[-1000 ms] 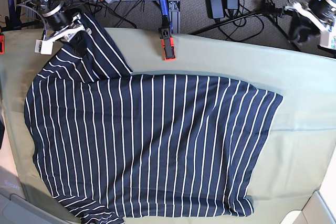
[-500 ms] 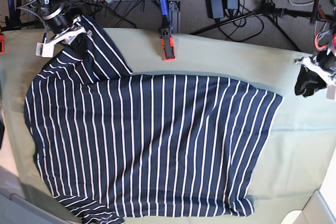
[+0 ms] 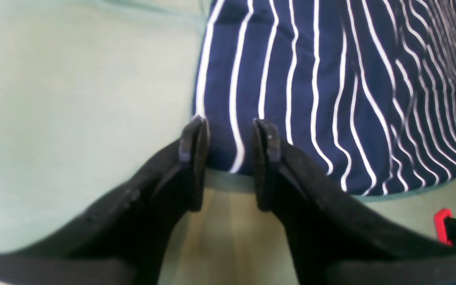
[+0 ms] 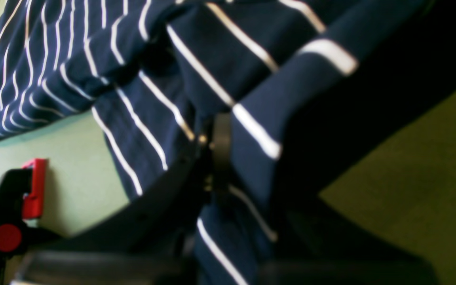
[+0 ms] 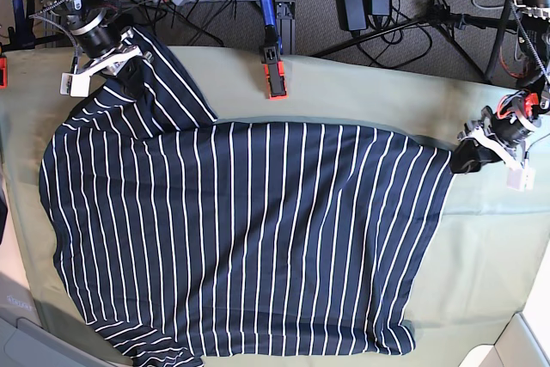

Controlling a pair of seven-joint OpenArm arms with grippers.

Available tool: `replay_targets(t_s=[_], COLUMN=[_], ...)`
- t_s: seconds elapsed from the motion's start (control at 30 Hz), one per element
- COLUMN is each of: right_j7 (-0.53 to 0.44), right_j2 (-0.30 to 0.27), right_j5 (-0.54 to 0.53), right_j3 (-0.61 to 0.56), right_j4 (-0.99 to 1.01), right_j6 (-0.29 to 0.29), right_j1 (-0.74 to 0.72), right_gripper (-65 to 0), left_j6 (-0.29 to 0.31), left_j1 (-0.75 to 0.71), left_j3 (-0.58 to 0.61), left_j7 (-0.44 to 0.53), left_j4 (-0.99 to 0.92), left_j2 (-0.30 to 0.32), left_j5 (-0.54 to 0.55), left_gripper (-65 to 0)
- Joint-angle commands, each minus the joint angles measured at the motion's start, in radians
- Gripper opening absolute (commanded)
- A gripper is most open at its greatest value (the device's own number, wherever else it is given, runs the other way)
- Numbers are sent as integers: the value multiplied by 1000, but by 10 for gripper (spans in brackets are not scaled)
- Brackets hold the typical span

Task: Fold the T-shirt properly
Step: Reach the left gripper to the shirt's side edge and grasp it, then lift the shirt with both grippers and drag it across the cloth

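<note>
The T-shirt (image 5: 249,238), a soft, limp fabric best taken at its corners, is lying spread across the green-covered table (image 5: 498,238), the right gripper (image 5: 116,62) pinching a sleeve while the left gripper (image 3: 228,166) is straddling a corner, jaws parted.

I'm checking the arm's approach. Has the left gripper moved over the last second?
Yes. In the base view the left gripper has come down from beyond the table's far right corner to the T-shirt's right corner, nearer the red clamp.
</note>
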State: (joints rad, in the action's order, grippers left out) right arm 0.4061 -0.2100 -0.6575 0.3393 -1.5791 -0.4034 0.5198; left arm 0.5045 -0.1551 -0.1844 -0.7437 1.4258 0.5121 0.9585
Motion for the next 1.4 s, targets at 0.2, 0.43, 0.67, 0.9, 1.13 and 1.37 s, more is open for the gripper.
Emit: replay_targets(t_s=[0.2, 0.43, 0.67, 0.9, 1.13, 1.37], right_j7=[40, 40, 42, 43, 43, 44], right_j2=[-3, -3, -3, -3, -3, -3], right_j5=[23, 23, 22, 22, 22, 22], right_j3=[-3, -3, -3, -3, -3, -3], right_j4=[-3, -3, -3, -3, -3, -3], right_j6=[11, 11, 11, 10, 10, 10], right_j1=[5, 5, 4, 5, 5, 4], right_gripper=[-650, -650, -650, -650, -650, -650], left_j6=[32, 31, -30, -30, -5, 55], left_j1=[11, 23, 24, 25, 24, 24], left_j3=[-5, -7, -25, -24, -24, 12], left_j7=[45, 64, 89, 108, 42, -1], left_j4=[12, 12, 12, -42, -62, -62], left_j2=[-19, -7, -2, -7, -52, -108], left_j5=[-58, -112, -180, -184, -81, 3], left_gripper=[-422, -422, -422, -422, -422, -422])
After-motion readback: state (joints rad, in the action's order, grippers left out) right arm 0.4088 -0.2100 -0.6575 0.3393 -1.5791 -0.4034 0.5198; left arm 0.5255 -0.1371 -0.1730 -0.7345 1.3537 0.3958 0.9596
